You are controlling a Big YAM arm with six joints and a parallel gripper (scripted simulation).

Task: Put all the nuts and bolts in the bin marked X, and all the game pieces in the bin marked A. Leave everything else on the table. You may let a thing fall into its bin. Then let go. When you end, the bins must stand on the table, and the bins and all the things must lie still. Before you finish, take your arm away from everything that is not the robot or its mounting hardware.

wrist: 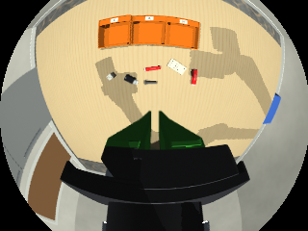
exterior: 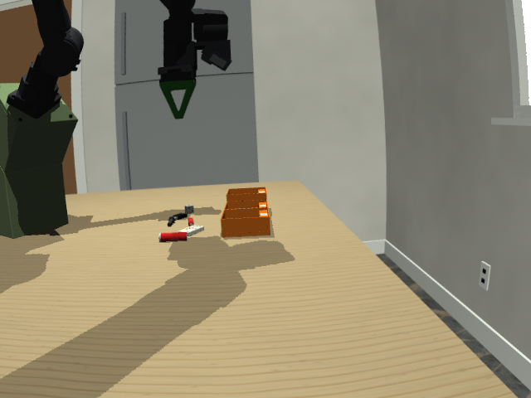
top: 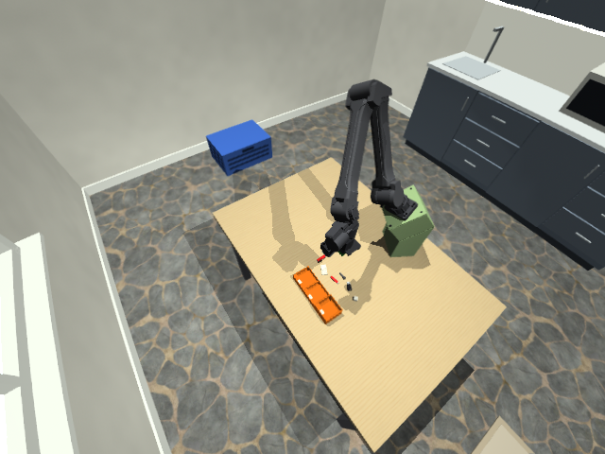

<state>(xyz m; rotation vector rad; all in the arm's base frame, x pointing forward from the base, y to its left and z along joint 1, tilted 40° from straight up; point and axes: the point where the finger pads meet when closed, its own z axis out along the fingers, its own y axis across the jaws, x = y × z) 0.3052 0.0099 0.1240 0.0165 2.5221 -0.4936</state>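
My gripper (exterior: pixel 177 115) hangs high above the table with its green fingers slightly open and nothing between them; it also shows in the wrist view (wrist: pixel 156 115). Below it lie small things in a loose group: a red cylinder (exterior: pixel 172 236), a white domino-like tile (exterior: pixel 191 230), a small red piece (exterior: pixel 191 220), a black bolt (exterior: pixel 173 219) and a grey nut (exterior: pixel 188 209). A row of three orange bins (exterior: pixel 246 211) stands beside them, also seen in the wrist view (wrist: pixel 149 33). The bins carry small white labels, but I cannot read the marks.
The arm's green base block (top: pixel 407 228) stands on the table behind the small things. A blue crate (top: pixel 239 146) is on the floor beyond the table. The bins stand near the table's left edge (top: pixel 273 298).
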